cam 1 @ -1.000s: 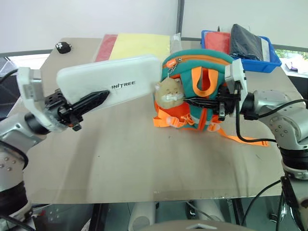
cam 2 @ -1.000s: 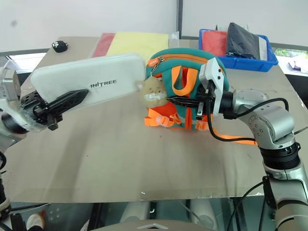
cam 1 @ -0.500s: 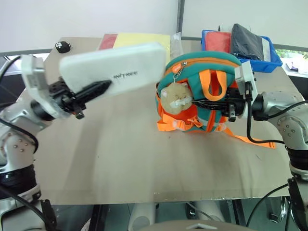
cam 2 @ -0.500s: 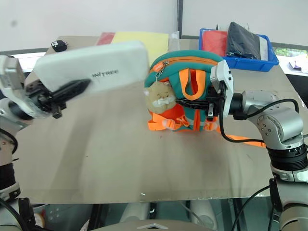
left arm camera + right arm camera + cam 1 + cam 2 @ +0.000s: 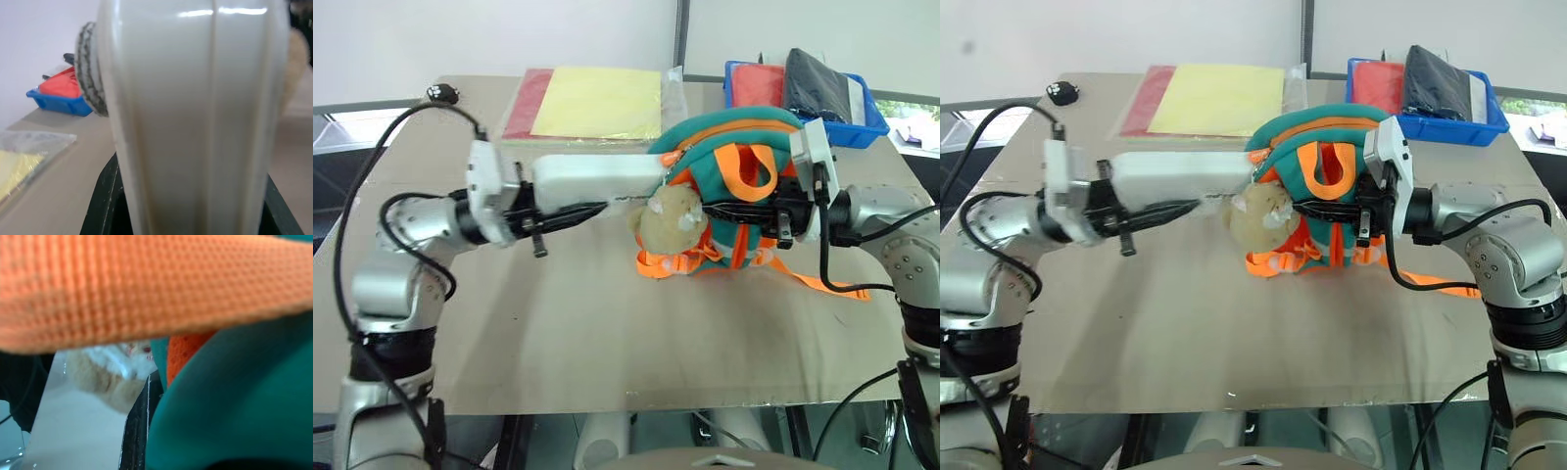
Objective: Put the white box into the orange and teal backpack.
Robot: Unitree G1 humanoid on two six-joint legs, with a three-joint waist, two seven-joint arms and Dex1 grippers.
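A wide tan table [image 5: 558, 333] holds everything. On its middle right stands the orange and teal backpack [image 5: 729, 171], a small rounded bag with orange straps trailing onto the tabletop and a tan plush toy [image 5: 668, 220] hanging at its front. Behind it, at the far right corner, sits a blue bin [image 5: 862, 122] with red and dark items inside. At the far middle lies a clear sleeve [image 5: 592, 103] holding yellow and red sheets. The white box [image 5: 597, 179] is raised off the table, held level and turned edge-on, its far end touching the backpack's side just above the plush toy. The left gripper [image 5: 570, 211] is clamped on the near end of the box, a black finger [image 5: 100, 205] on either side. The right gripper [image 5: 724, 208], fingers pinched together, grips the backpack's front among its orange straps. A small black object [image 5: 440, 93] lies at the far left corner.
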